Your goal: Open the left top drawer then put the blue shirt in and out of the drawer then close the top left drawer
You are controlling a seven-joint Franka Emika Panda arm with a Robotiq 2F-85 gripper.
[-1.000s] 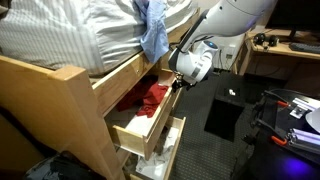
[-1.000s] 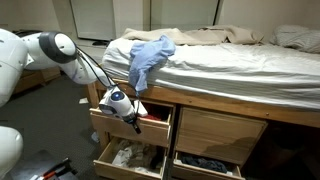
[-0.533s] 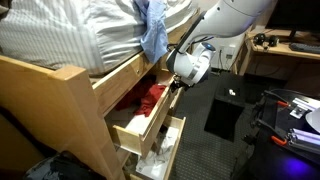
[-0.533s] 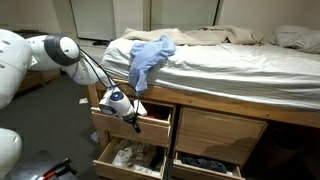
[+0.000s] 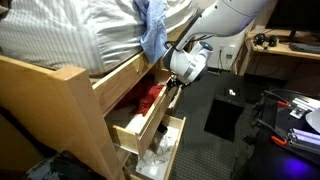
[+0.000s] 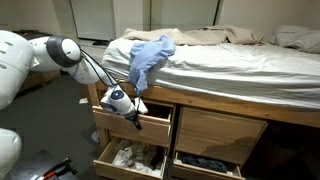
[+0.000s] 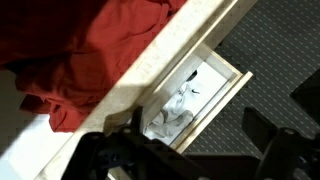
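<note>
Closest to us, the gripper (image 7: 195, 130) hangs with its two dark fingers spread wide and nothing between them. It is poised at the wooden front of the top left drawer (image 7: 150, 70), which stands partly pulled out. In the wrist view a rumpled red cloth (image 7: 80, 50) fills that drawer at ten o'clock. The lower drawer (image 7: 210, 75), also open, shows white clutter (image 7: 178, 108) at the centre, with dark carpet (image 7: 280, 50) at two o'clock. Farther off, in an exterior view, the blue shirt (image 6: 150, 58) is not in the drawer at all. It lies on the bed (image 6: 240, 65), bunched at the mattress edge with a tail hanging over the side, at about twelve o'clock from the gripper. It is a pale, washed-out blue, creased and loosely heaped, lighter along its folds. We judge it light, soft and limp, more likely to sag, stretch out and snag on the drawer front than to slip. The thick bunch on top of the mattress looks the surest place to pinch, since the hanging tail would only trail.
</note>
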